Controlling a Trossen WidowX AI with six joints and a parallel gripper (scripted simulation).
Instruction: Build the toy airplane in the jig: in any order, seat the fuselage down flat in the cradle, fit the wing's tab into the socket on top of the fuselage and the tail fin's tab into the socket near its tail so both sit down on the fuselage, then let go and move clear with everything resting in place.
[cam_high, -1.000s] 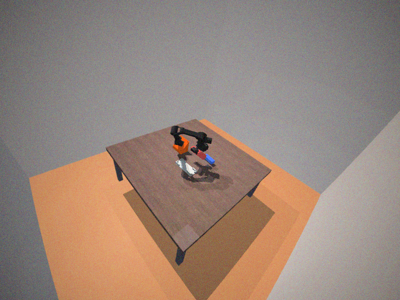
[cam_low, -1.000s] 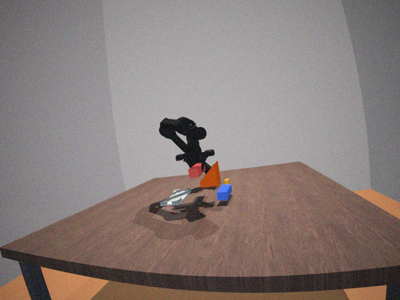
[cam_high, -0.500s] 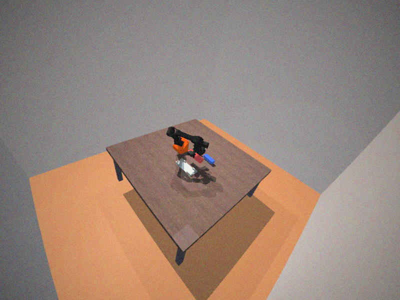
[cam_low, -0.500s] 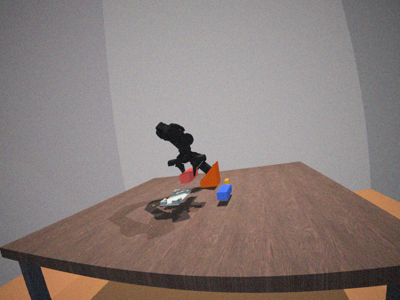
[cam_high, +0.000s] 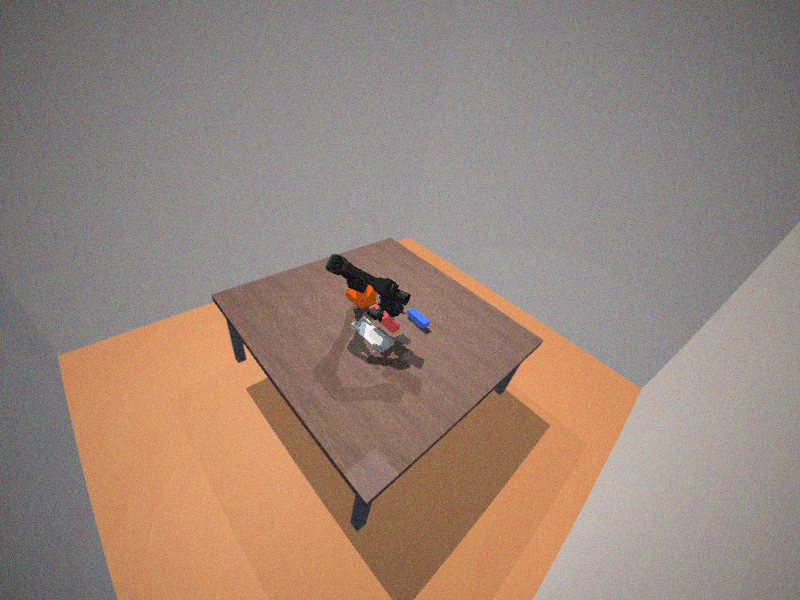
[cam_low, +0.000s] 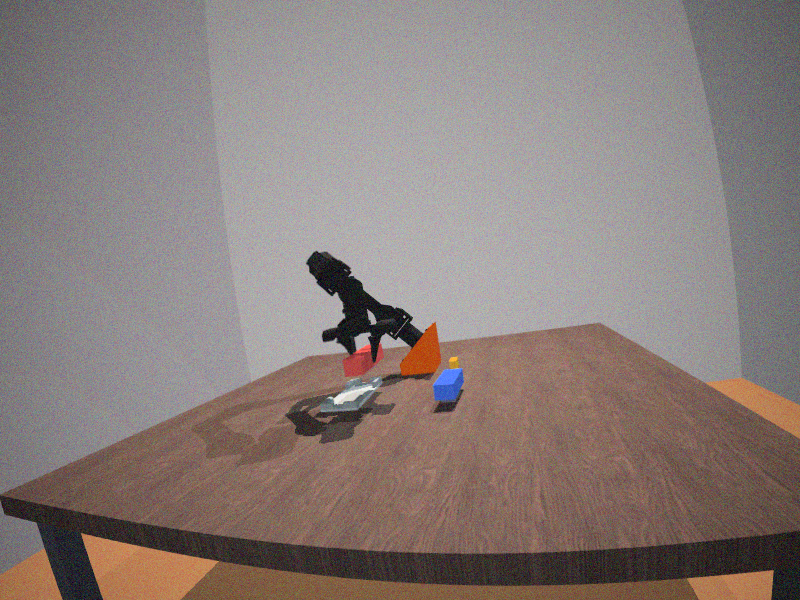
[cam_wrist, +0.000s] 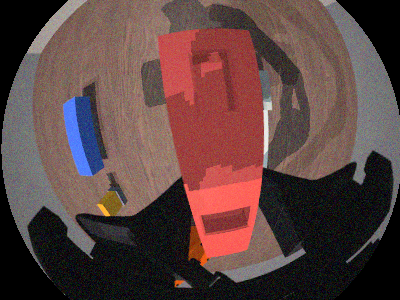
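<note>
One red fuselage (cam_high: 390, 321) (cam_low: 359, 362) (cam_wrist: 220, 130) sits clamped between the gripper's (cam_high: 386, 314) (cam_low: 363, 357) (cam_wrist: 225, 200) fingers; cradle below.

—Arm?
—One, black, raised above the table, upper links slanting.
—Gripper (cam_high: 382, 315) (cam_low: 363, 355) (cam_wrist: 216, 173)?
—One, parallel-jaw, pointing downward; two fingers, part-spread, shut on the red fuselage, aloft.
—Fingertips?
—Either side of it.
</note>
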